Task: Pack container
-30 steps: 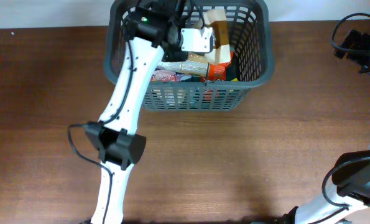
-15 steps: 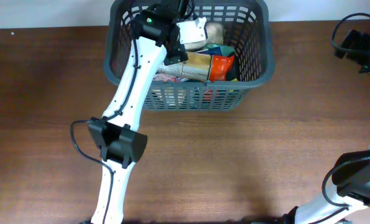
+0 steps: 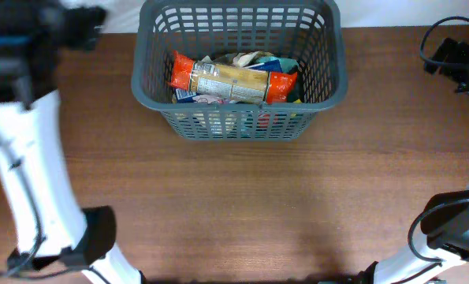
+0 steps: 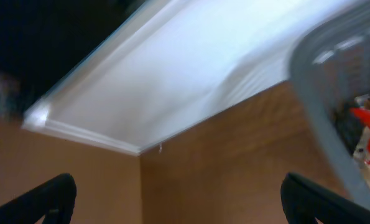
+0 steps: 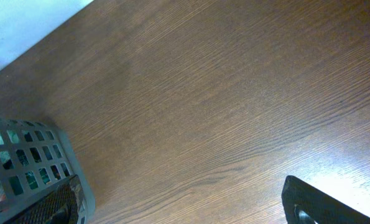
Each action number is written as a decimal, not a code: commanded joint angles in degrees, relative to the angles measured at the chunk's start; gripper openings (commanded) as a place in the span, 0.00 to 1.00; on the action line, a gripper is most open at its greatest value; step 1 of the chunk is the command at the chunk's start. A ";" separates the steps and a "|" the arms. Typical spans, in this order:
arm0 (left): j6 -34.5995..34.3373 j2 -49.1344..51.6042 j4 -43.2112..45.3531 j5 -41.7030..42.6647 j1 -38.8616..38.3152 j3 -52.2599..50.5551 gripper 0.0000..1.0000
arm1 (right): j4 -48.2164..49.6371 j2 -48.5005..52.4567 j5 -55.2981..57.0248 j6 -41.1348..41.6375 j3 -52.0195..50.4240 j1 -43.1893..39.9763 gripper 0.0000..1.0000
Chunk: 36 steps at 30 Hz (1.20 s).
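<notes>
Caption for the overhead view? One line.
Left arm left of the grey basket; long orange-ended packet atop the snacks inside.

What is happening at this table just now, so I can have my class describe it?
A two-armed robot is packing a dark grey container on a wooden table. Several snack packets lie inside, with a long packet with orange ends on top. Neither arm holds anything. The left gripper is open, off to the container's left, and the right gripper is open over bare table to its right. The left arm looks blurred in the overhead view.
</notes>
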 commanded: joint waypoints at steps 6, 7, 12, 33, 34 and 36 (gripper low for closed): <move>-22.60 1.42 -7.19 10.23 13.07 -4.13 0.99 | 0.00 -0.02 0.31 -0.15 -0.17 -0.17 0.99; -23.58 1.42 -7.41 10.23 13.99 -5.31 0.99 | 0.00 -0.02 0.33 -0.17 -0.17 -0.17 0.99; -23.87 1.42 -6.51 10.21 16.24 -11.45 0.99 | 0.02 0.44 0.31 -0.15 -0.17 -0.07 0.99; -23.85 1.42 -6.82 10.19 16.52 -19.43 0.99 | 0.00 -15.76 0.33 -0.17 -0.20 28.48 0.99; -23.85 1.42 -6.82 10.19 16.52 -19.43 0.99 | 0.00 -16.81 0.31 -0.15 -0.17 29.55 0.99; -23.85 1.42 -6.84 10.19 16.52 -19.43 0.99 | 0.00 -19.15 0.31 -0.17 -0.20 30.99 0.99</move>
